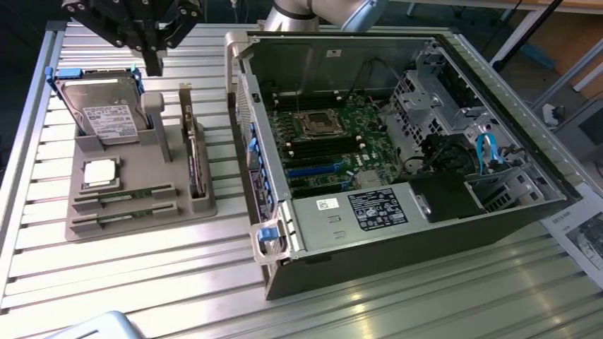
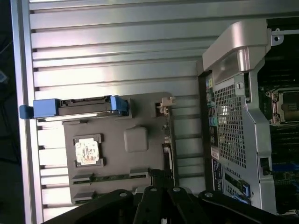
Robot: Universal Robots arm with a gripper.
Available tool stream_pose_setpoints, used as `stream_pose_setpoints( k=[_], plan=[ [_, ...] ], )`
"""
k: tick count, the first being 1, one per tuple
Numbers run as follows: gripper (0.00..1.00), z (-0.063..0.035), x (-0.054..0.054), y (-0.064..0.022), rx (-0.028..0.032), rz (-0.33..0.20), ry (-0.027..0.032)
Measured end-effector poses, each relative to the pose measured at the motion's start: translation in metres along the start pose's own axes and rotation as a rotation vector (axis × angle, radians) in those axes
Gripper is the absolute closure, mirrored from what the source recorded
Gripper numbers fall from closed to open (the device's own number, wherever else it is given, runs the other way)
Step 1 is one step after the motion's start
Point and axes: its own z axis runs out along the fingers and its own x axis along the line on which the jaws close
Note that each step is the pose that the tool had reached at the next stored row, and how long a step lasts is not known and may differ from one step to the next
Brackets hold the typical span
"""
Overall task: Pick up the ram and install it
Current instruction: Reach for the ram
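Two ram sticks lie flat in the front slots of the grey holder tray (image 1: pixel 179 205), one ram (image 1: pixel 123 195) just behind the other (image 1: pixel 121 216). In the wrist view a ram (image 2: pixel 111 177) shows as a thin green strip between grey clips. My gripper (image 1: pixel 154 68) hangs shut and holding nothing above the tray's far end, beside the upright hard drive (image 1: pixel 109 113). It is well apart from the sticks. Its black linkages (image 2: pixel 158 200) reach over the tray's edge. The open computer case (image 1: pixel 396 141) lies on the exterior view's right, with its motherboard (image 1: pixel 330 145) exposed.
The tray also holds a square silver processor (image 1: pixel 100 174) and an upright circuit card (image 1: pixel 193 152). The hard drive's blue caddy (image 2: pixel 79 106) stands out in the wrist view. The case's raised side frame (image 1: pixel 250 120) stands between tray and motherboard. The slatted metal table (image 1: pixel 141 282) lies under everything.
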Motion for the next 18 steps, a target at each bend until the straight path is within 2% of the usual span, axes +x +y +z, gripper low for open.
stream_pose_setpoints(
  k=[14,16,18],
  plan=[
    [0.9,-0.0017,0.063,-0.0047,0.0,0.0,0.0],
    [0.9,-0.0021,0.077,-0.0058,-0.0001,0.0,0.0],
    [0.9,-0.0024,0.086,-0.0064,0.0,0.0,0.0]
  ],
)
